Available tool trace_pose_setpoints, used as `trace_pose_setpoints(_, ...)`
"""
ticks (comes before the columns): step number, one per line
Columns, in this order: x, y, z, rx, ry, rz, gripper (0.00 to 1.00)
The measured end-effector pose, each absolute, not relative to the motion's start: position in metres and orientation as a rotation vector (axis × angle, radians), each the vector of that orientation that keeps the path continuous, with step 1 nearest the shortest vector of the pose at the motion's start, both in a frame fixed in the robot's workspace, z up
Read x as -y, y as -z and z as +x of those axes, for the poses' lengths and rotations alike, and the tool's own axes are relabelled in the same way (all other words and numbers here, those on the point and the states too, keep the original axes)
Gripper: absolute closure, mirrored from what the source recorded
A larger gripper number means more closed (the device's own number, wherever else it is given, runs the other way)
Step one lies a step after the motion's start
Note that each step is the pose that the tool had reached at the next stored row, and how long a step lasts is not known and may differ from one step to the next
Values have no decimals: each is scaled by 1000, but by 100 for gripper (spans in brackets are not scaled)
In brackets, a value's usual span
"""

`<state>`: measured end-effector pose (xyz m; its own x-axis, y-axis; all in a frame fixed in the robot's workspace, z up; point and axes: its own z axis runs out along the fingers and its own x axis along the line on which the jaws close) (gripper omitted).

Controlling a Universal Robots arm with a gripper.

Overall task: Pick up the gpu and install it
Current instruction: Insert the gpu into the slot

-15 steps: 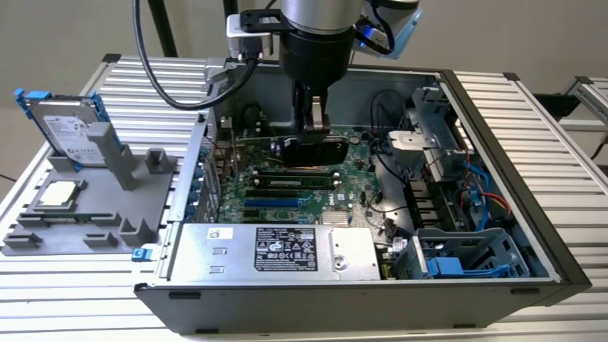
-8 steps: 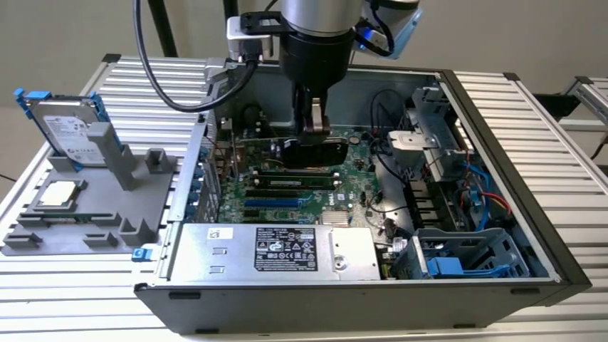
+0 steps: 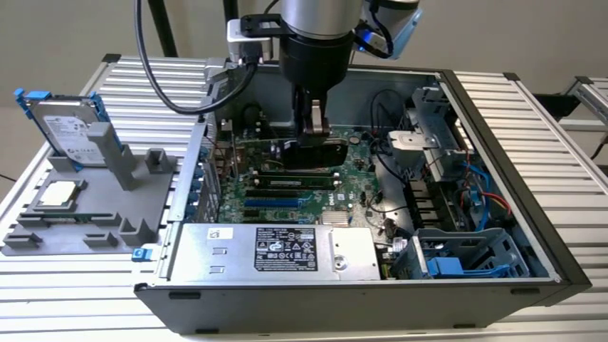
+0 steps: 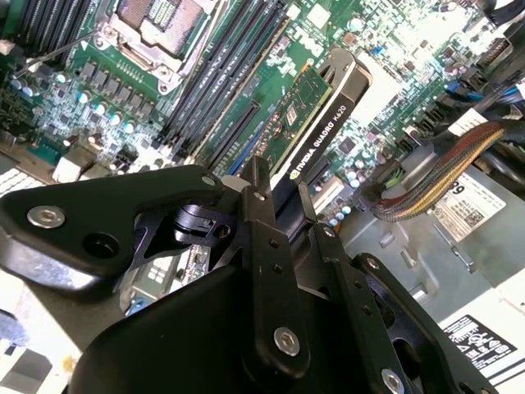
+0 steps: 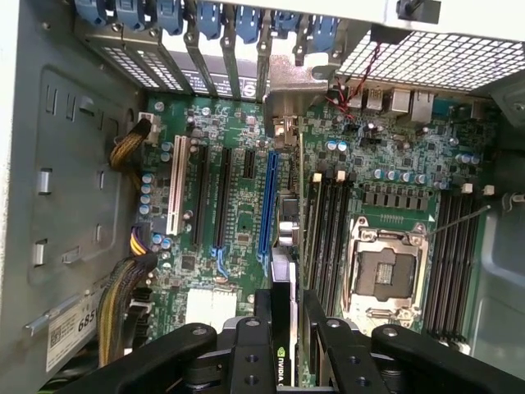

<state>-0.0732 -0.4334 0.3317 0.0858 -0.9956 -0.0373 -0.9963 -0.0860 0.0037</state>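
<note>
The gpu (image 3: 315, 152), a green card with a black cooler, hangs on edge inside the open computer case (image 3: 494, 178), just above the motherboard (image 3: 285, 196). My gripper (image 3: 314, 128) is shut on its upper edge. In the second wrist view the two black fingers (image 4: 264, 215) clamp the gpu (image 4: 316, 123), which reaches out over the long expansion slots (image 4: 234, 131). In the first wrist view the gpu (image 5: 283, 283) runs forward from the gripper (image 5: 287, 324) between the blue slot (image 5: 267, 205) and the memory slots (image 5: 324, 238). Whether its lower edge touches a slot is hidden.
A silver power supply (image 3: 285, 249) fills the case's near side, a drive cage (image 3: 456, 263) its near right corner. Cable bundles (image 4: 435, 180) lie close to the card. Outside, a grey fixture (image 3: 85, 214) holds a hard drive (image 3: 67, 132) and a square chip (image 3: 59, 194).
</note>
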Motion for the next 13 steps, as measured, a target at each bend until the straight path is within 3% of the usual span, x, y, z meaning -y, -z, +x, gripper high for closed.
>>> trace_pose_setpoints(13, 433, -329, -73, -2108, -47, -2298, 100)
